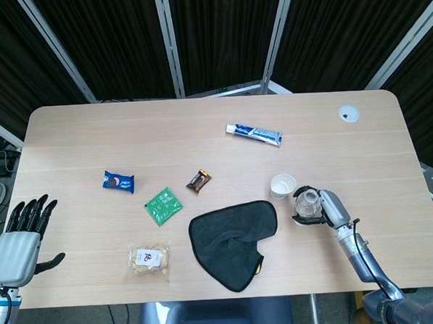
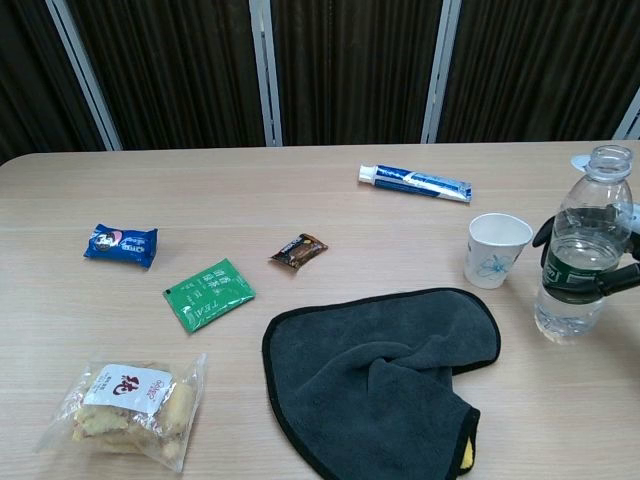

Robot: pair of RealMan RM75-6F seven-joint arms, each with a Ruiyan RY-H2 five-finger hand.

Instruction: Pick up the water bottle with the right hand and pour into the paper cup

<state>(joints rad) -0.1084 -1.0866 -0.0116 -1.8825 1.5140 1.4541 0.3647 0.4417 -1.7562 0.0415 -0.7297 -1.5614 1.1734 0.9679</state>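
Dark curtains with pale frame bars stand behind a light wooden surface [image 1: 200,126] with rounded corners. On it lie one water bottle [image 2: 580,262], one paper cup [image 2: 495,250], one toothpaste tube [image 2: 414,183], one blue snack packet [image 2: 120,244], one green sachet [image 2: 208,293], one small brown wrapped candy [image 2: 298,250], one clear bag of biscuits [image 2: 128,404] and one dark grey cloth [image 2: 385,375], crumpled near the front edge. A white round cable grommet is set into the far right corner.

The water bottle stands upright on the surface at the right, just beside the paper cup and apart from it; its neck is uncapped and it holds water in the lower part. The right robot hand [image 1: 326,208] is wrapped around the bottle at its green label, dark fingers [image 2: 553,231] curled across the front, clamped on it. The paper cup stands upright between the bottle and the cloth's far corner.

The left robot hand [image 1: 21,241] hangs off the left front edge of the surface, fingers straight and spread, holding nothing.
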